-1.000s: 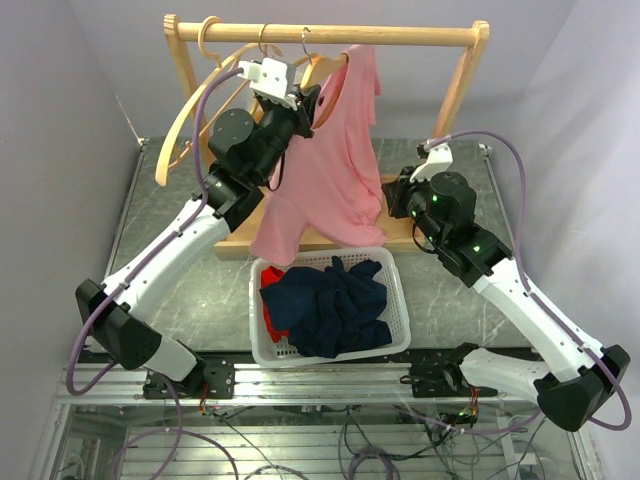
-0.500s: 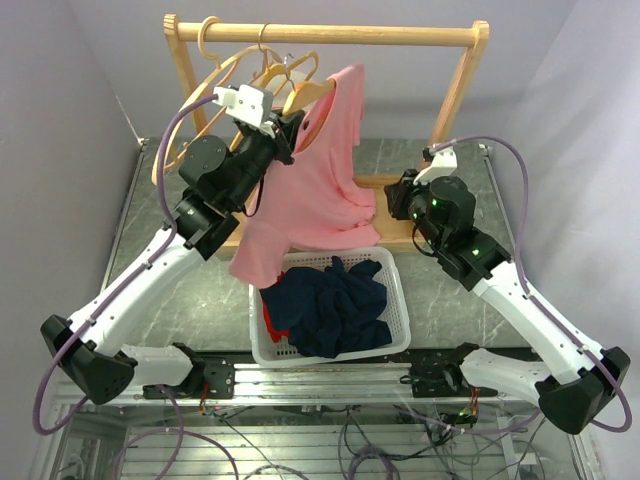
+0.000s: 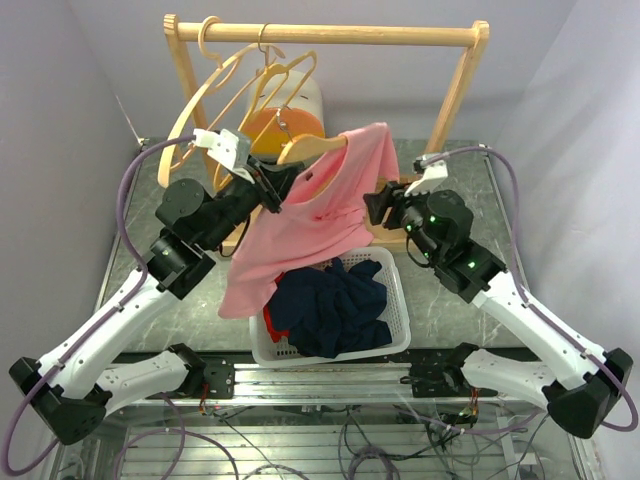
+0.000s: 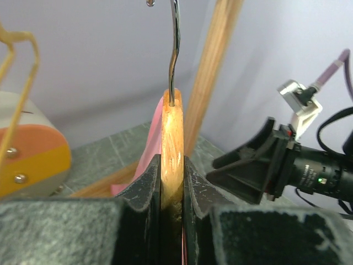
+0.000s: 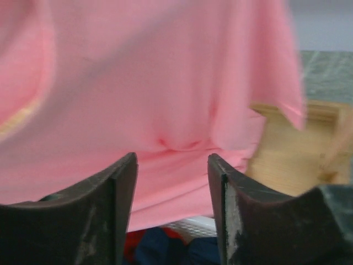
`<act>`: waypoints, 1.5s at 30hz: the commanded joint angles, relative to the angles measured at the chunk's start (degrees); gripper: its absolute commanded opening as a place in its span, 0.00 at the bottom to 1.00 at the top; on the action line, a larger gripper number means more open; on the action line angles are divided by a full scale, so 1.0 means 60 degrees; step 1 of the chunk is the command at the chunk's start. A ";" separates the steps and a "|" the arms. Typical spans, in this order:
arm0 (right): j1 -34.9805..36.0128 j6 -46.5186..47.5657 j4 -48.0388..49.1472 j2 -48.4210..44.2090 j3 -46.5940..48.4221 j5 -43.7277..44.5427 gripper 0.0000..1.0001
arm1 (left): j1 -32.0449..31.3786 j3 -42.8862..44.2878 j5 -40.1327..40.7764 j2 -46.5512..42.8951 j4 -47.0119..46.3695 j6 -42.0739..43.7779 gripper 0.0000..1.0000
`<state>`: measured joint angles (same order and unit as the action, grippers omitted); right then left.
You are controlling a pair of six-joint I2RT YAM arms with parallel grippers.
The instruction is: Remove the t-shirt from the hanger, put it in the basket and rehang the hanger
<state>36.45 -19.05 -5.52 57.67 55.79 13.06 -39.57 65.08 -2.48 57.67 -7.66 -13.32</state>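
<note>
Above the basket (image 3: 399,292), you see the pink t-shirt (image 3: 322,215) draped on the hanger (image 4: 171,130), which your left gripper (image 4: 171,168) pinches; your right gripper (image 5: 172,161) faces the cloth, fingers spread.

The t-shirt (image 3: 325,215) hangs on a hanger (image 3: 312,147), at 12 o'clock from the basket (image 3: 402,305). The rack (image 3: 330,33) stands behind it. The right gripper (image 3: 374,205) is at its 3 o'clock.

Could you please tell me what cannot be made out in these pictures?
Left wrist view: the hanger hook's bend, cut off by the top edge.
Right wrist view: the t-shirt is blurred; whether the right gripper touches it is unclear.
Top view: the basket far-left corner, covered by the t-shirt's hem.
</note>
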 commanded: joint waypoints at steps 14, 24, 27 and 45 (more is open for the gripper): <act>0.2113 0.0827 0.1652 0.1203 0.1034 0.2638 0.69 | -0.1049 -0.0416 0.0335 -0.0247 -0.0571 -0.0435 0.07; 0.2120 0.1317 0.1976 0.1508 0.1097 0.3959 0.18 | -0.1090 -0.0294 0.0295 -0.0206 -0.0181 -0.0327 0.07; 0.2118 0.1654 0.1906 0.1413 0.1219 0.4475 0.06 | -0.1095 -0.0183 0.0135 -0.0240 0.0169 -0.0112 0.07; -0.1529 0.2154 0.1081 0.1216 0.1603 0.5785 0.00 | -0.1088 0.0318 -0.2234 -0.1514 0.2795 0.0747 0.07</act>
<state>34.00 -5.72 3.62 65.82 66.50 40.01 -45.98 65.36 -9.91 54.78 6.22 -9.41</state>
